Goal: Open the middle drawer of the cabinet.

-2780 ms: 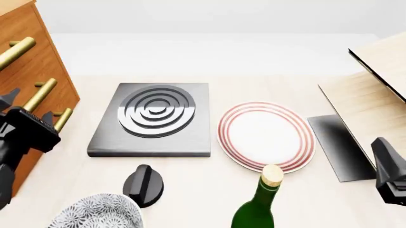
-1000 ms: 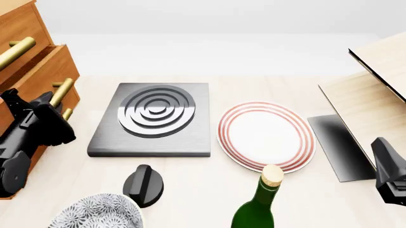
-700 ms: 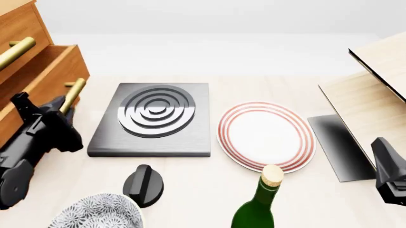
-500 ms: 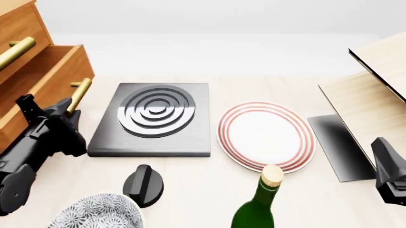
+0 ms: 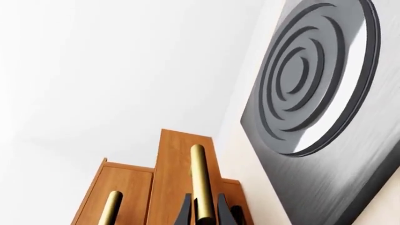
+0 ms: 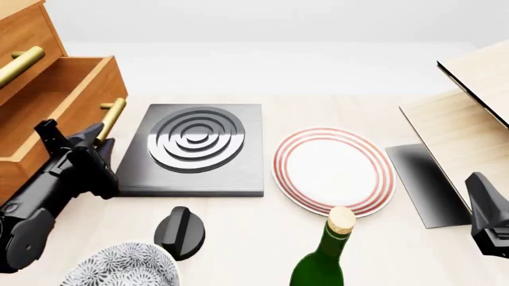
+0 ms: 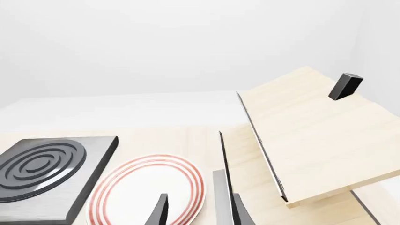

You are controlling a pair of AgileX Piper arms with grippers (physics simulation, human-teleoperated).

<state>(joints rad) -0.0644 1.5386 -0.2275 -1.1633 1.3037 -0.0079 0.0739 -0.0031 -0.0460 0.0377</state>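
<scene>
Tall orange-brown wooden cabinet point(image 6: 28, 36) stands at the far left of the pale wooden worktop point(image 6: 263, 238). Its middle drawer point(image 6: 59, 104), an orange-brown wooden box with plain wood inside, is seen pulled out toward the right, the inside open to view from above. The drawer's brass bar handle point(image 6: 111, 118) is clamped between the fingers of the black left hand point(image 6: 94, 142), a grip confirmed in the left wrist view, where the dark fingers are seen closed on either side of the bar. The uppermost drawer's brass handle point(image 6: 20, 62) is seen above, untouched. Just right of the drawer front lies a square black hob with raised concentric rings point(image 6: 193, 149); right of it a white plate with red rim rings point(image 6: 334, 170). Near the front edge are a black knob point(image 6: 180, 231), a grey patterned bowl point(image 6: 119, 267) and a green corked bottle point(image 6: 322, 256). Pale wooden shelf boards point(image 6: 469, 113) stand at far right. The black right hand point(image 7: 194, 211) hangs low at right, its fingers held apart and nothing between them.
</scene>
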